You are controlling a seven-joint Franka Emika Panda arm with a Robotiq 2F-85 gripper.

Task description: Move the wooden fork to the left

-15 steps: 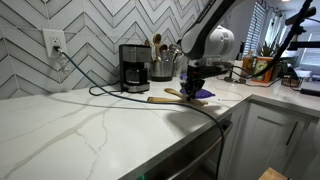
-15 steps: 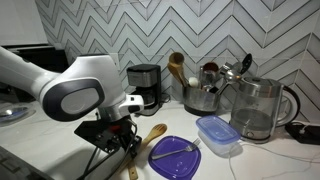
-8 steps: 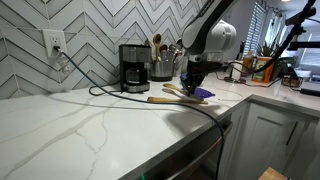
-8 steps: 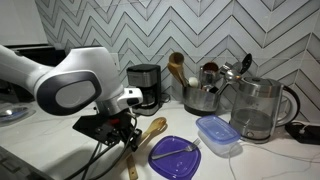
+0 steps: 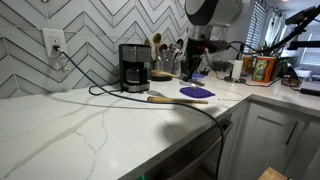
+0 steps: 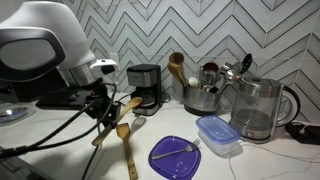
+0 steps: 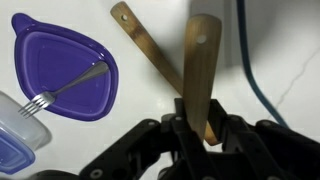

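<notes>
Wrist view is showing the gripper [image 7: 200, 135] pinching a darker-brown wooden utensil [image 7: 202, 70], its jaws pressing on the handle while the flat end is sticking out ahead of the camera. The wooden spatula [image 7: 150, 50], paler and thinner, is lying flat on the white countertop [image 7: 290, 40] below. It is running diagonally beside the purple lid [image 7: 60, 45], which is carrying a metal fork [image 7: 62, 88]. In both exterior views the gripper [image 6: 115, 110] is hanging well above the counter with that utensil tilting in its grip. The wooden spatula [image 6: 126, 152] is resting apart from it, just beside the purple lid and in front of the coffee maker [image 6: 147, 85]. By the look of it, a lift-and-carry step is going on, and the fork itself is being moved. The next move is probably calling for setting the darker-brown wooden utensil down clear of the spatula. The jaws would then be spreading and letting go of the fork's narrow handle, while keeping off the black cable [image 7: 250, 70] trailing nearby.
</notes>
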